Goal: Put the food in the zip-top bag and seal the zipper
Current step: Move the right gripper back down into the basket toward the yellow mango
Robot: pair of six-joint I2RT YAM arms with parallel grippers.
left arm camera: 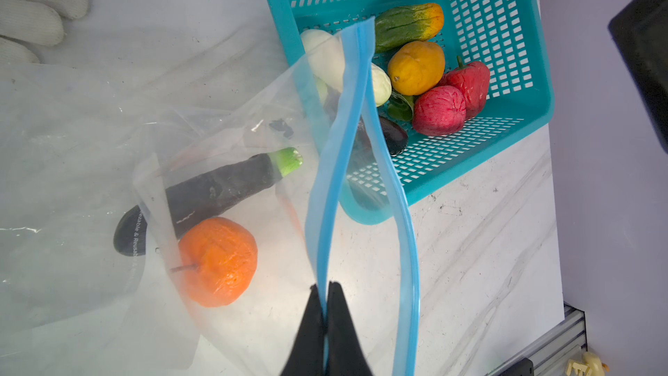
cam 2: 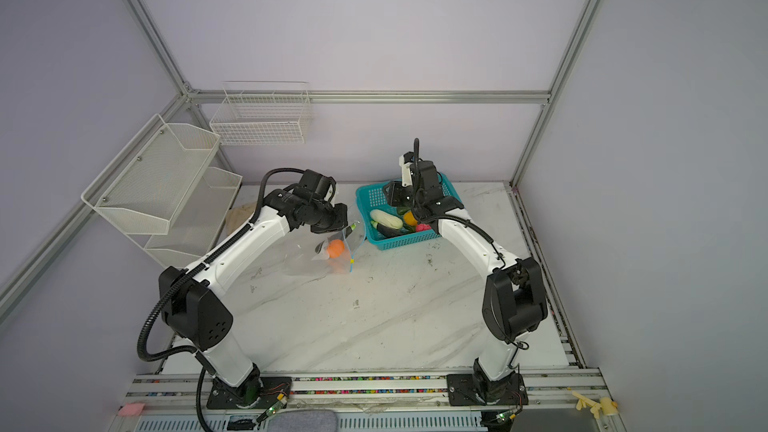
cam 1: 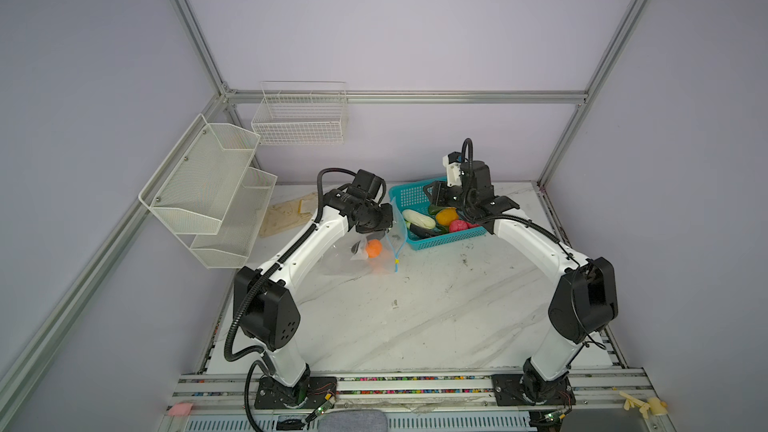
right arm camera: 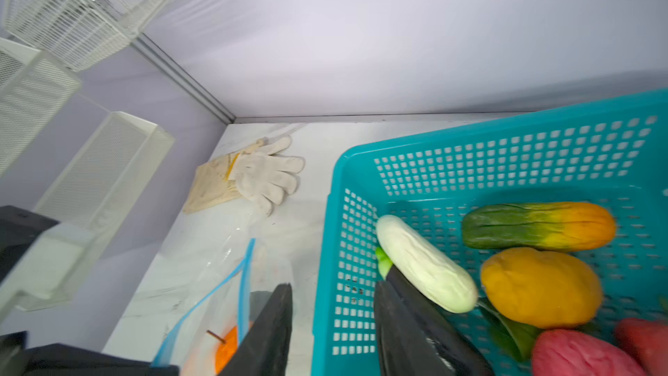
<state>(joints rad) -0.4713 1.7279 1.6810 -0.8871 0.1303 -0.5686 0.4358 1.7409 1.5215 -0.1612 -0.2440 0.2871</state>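
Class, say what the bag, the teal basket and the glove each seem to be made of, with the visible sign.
The bag: thin clear plastic film, glossy; creased, see-through. The basket: rigid moulded plastic, smooth; regular grid of holes. The glove: knitted fabric, probably cotton, matte; ribbed texture.

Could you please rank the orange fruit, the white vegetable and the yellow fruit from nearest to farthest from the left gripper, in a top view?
From the left gripper, in a top view:
1. orange fruit, in the zip-top bag beside it.
2. white vegetable, in the basket's left part.
3. yellow fruit, farther right in the basket.
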